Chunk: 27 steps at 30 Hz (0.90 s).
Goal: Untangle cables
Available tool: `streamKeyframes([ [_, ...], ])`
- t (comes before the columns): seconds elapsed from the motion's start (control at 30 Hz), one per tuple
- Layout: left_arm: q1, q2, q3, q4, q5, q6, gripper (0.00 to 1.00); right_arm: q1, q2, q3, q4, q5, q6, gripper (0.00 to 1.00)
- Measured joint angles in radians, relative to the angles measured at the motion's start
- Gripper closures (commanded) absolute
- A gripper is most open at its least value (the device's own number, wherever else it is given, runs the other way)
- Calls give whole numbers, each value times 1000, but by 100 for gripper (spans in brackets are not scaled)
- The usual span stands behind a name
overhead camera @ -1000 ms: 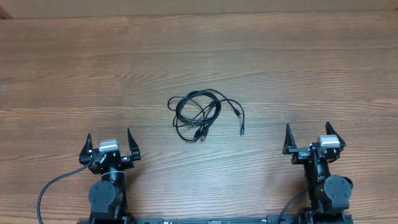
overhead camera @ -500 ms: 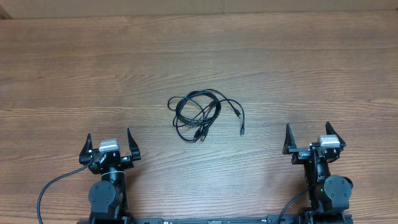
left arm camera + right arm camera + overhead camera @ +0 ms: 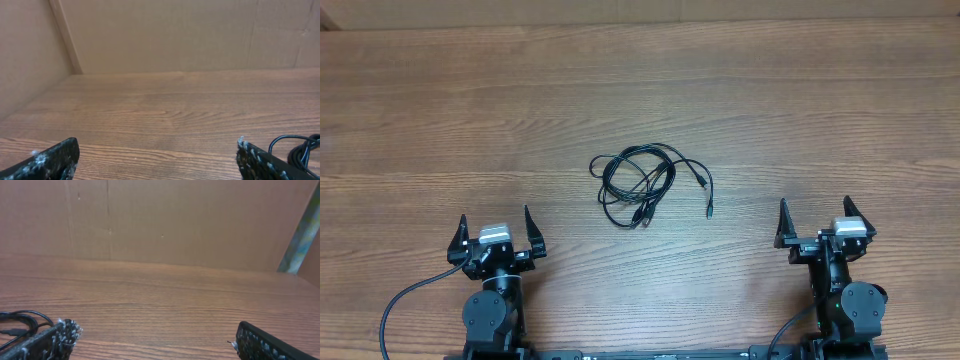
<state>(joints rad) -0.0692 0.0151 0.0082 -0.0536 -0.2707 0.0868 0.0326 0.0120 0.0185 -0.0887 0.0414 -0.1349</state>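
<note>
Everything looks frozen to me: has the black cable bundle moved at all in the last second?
No. The cables lie at the same spot against the wood grain of the table as before, untouched.

The bench [image 3: 440, 110] looks like wood or wood-grain laminate. It is warm brown with long, fine grain lines, smooth, and matt apart from a soft pale sheen in the wrist views. On the bench, the cables [image 3: 638, 185] have a thin black sheath that looks like smooth rubber or plastic, slightly glossy. Their plug ends are too small to tell metal from plastic. The left gripper [image 3: 495, 215] and right gripper [image 3: 814, 202] look like matt black plastic. Their fingers [image 3: 52, 160] have a rough, knobbly face flecked with white. At the bench's far edge, the wall [image 3: 175, 225] looks like plain brown cardboard, matt and flat, with faint seams.
</note>
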Motion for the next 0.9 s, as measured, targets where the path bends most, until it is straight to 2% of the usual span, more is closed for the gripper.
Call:
streamKeyframes([
  [0.9, 0, 0, 0, 10, 1, 0, 0, 0, 0, 0, -1, -37, 0, 0],
])
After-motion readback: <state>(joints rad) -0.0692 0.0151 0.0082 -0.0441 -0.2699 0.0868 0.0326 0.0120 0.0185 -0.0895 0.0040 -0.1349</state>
